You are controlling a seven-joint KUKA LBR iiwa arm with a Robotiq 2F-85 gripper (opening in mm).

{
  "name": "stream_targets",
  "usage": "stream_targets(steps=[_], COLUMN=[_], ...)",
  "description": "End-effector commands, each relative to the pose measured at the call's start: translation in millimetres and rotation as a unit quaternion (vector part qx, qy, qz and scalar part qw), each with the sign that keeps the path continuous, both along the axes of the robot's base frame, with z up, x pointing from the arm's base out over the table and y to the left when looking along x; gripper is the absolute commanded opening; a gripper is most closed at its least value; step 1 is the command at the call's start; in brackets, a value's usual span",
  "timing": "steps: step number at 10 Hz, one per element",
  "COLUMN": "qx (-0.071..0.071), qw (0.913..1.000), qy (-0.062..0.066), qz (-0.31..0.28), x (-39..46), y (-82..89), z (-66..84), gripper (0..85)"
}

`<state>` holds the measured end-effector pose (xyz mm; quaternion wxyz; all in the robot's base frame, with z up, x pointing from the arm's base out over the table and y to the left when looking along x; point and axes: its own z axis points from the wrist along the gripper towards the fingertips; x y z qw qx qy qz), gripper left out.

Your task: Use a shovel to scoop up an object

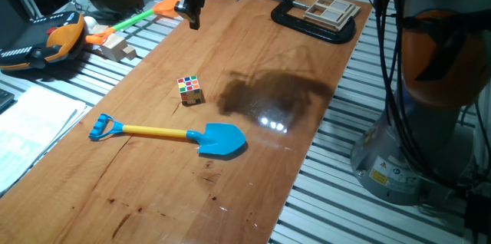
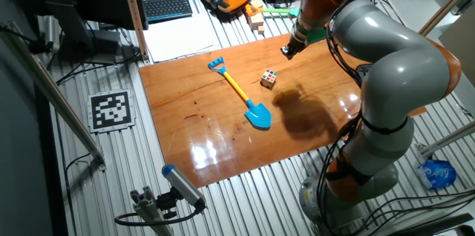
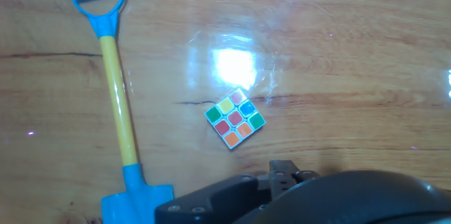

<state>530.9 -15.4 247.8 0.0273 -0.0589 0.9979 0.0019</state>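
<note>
The gripper (image 1: 192, 15) hangs above the far table edge, holding nothing; it is shut. All three views show the puzzle cube's (image 3: 235, 119) top beside the blue shovel (image 3: 115, 104).

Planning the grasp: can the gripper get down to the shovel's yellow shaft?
Probably yes: the shovel lies flat and alone, apart from the cube, with nothing over it; the gripper hangs above the table.
</note>
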Motion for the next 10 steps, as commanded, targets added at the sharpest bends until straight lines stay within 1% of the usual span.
stream_targets(steps=[1, 2, 3, 4, 5, 6, 7, 8, 10], qx=[0.004, 0.001, 0.005, 0.007, 0.007, 0.011, 0.013, 0.013, 0.012], qw=[0.9999, 0.9995, 0.9993, 0.9991, 0.999, 0.9992, 0.9991, 0.9993, 0.9996], qy=[0.003, 0.002, 0.005, 0.011, 0.015, 0.018, 0.025, 0.025, 0.021], qz=[-0.016, -0.031, -0.038, -0.039, -0.041, -0.035, -0.031, -0.023, -0.015], x=[-0.1, 0.1, 0.3, 1.7, 4.6, 7.9, 11.9, 12.1, 7.1], y=[0.2, 9.2, 18.4, 25.7, 37.9, 51.5, 68.0, 81.5, 114.0], z=[0.0, -1.1, -1.1, -0.1, 2.5, 3.7, 5.2, 6.2, 7.5], gripper=[0.0, 0.0, 0.0, 0.0, 0.0, 0.0, 0.0, 0.0, 0.0])
